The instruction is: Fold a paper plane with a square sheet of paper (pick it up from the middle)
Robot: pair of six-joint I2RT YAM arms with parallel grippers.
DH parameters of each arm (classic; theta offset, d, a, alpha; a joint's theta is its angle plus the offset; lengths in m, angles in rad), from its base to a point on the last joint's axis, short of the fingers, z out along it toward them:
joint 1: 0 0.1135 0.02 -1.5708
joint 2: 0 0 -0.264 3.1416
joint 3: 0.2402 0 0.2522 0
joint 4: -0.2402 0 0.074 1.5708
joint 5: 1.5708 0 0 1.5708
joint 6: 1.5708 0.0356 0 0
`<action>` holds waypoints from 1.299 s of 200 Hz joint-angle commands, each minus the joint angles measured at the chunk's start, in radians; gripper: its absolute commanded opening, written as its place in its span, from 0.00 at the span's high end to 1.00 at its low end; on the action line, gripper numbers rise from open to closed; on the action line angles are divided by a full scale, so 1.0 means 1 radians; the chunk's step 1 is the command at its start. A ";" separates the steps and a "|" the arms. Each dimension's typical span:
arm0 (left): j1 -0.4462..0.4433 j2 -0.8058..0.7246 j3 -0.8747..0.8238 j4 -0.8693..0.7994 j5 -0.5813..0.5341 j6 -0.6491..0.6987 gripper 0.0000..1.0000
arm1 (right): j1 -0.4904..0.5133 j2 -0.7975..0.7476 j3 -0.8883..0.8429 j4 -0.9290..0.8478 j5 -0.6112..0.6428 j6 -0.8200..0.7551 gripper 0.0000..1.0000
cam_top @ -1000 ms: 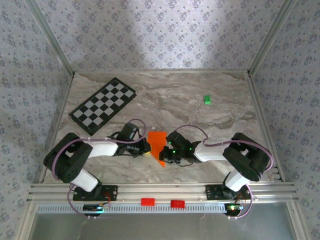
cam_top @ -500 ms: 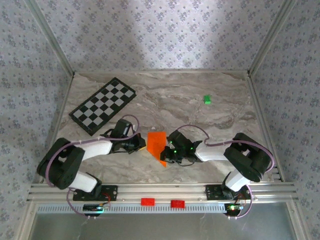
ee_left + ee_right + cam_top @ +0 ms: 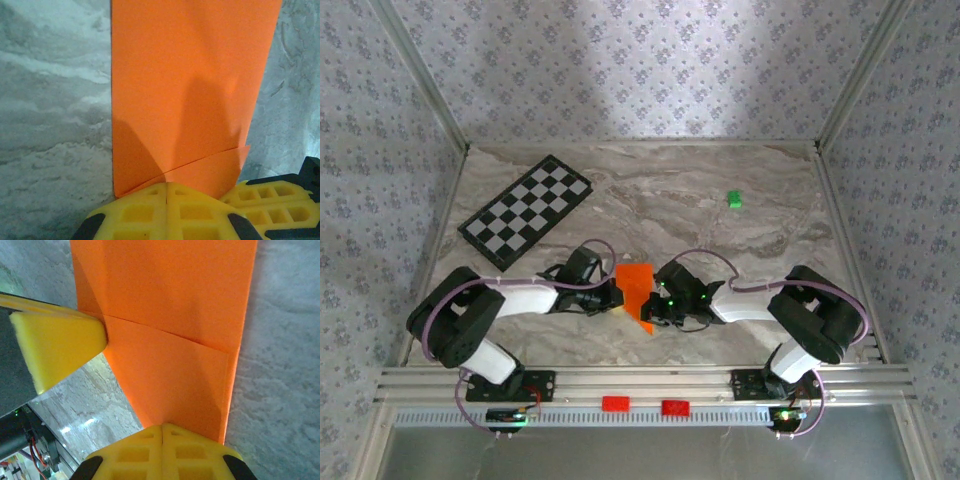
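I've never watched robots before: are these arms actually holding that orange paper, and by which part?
Apparently not held. Both are shut: the left gripper presses on the orange paper at its left edge, the right gripper at its near corner.

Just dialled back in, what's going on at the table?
Both arms are on the bright orange sheet of paper, already partly folded with a diagonal crease, lying on the marble table. The left fingers and right fingers are shut against it from opposite sides; whether they pinch it or press it flat is unclear.
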 commanded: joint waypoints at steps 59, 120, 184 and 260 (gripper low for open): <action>0.163 -0.033 0.017 -0.104 0.019 0.107 0.99 | -0.006 0.029 -0.045 -0.170 0.031 -0.024 0.99; 0.057 -0.142 0.041 -0.074 0.029 0.064 0.96 | -0.008 0.024 -0.039 -0.171 0.029 -0.025 0.99; -0.005 0.042 0.048 -0.050 -0.007 0.093 0.99 | -0.011 0.019 -0.034 -0.145 0.015 -0.024 0.97; 0.001 0.051 -0.004 -0.042 -0.026 0.101 1.00 | -0.002 0.012 0.124 -0.164 -0.003 -0.060 0.94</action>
